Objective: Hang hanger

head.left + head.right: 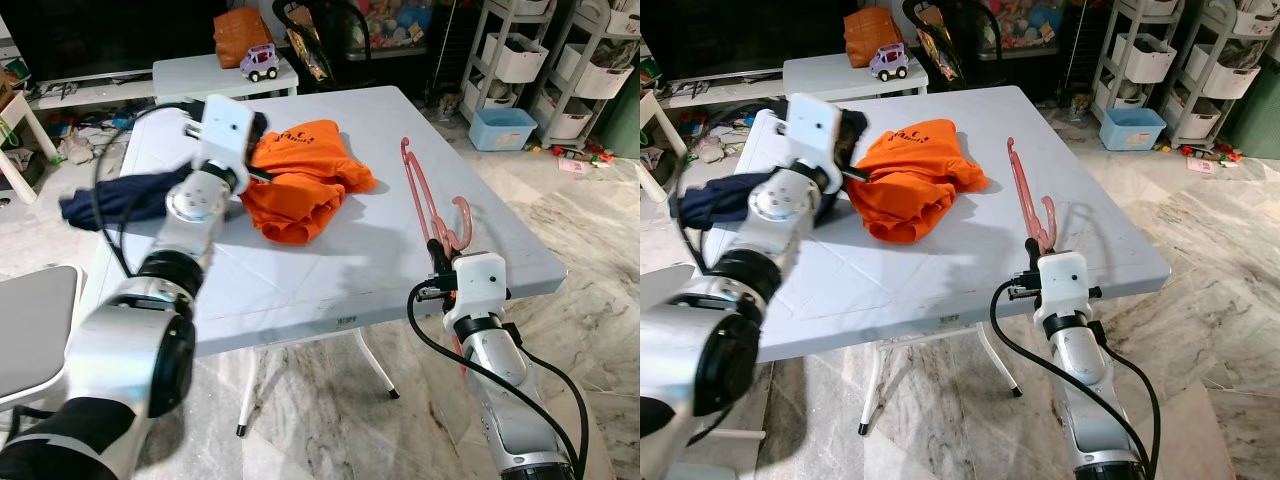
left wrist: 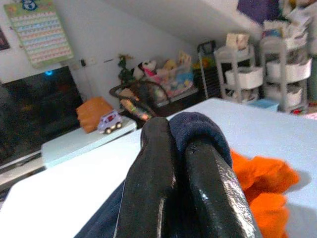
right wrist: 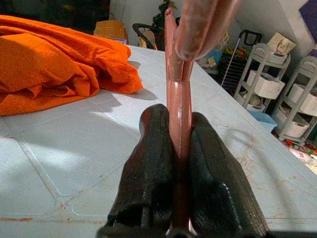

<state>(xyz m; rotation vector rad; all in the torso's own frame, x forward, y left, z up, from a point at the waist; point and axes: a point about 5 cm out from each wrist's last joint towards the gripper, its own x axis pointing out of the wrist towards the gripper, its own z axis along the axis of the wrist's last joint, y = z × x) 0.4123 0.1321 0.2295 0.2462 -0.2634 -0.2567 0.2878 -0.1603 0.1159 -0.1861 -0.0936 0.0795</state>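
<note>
The hanger point(image 1: 425, 197) looks like smooth pink plastic with a slight gloss, pinched between the right gripper point(image 3: 179, 144) fingers point(image 3: 151, 163), which are matt black and faintly grained. It is held above the table point(image 1: 350, 270), a pale blue-white plastic top, matt and lightly scuffed. On the table near the hanger, the orange shirt point(image 1: 300, 180) is soft, crumpled cloth. The left gripper point(image 2: 181, 163) fingers clamp dark navy cloth point(image 2: 200, 126). Under the table, the floor point(image 1: 590, 220) is glossy marble-patterned tile.
</note>
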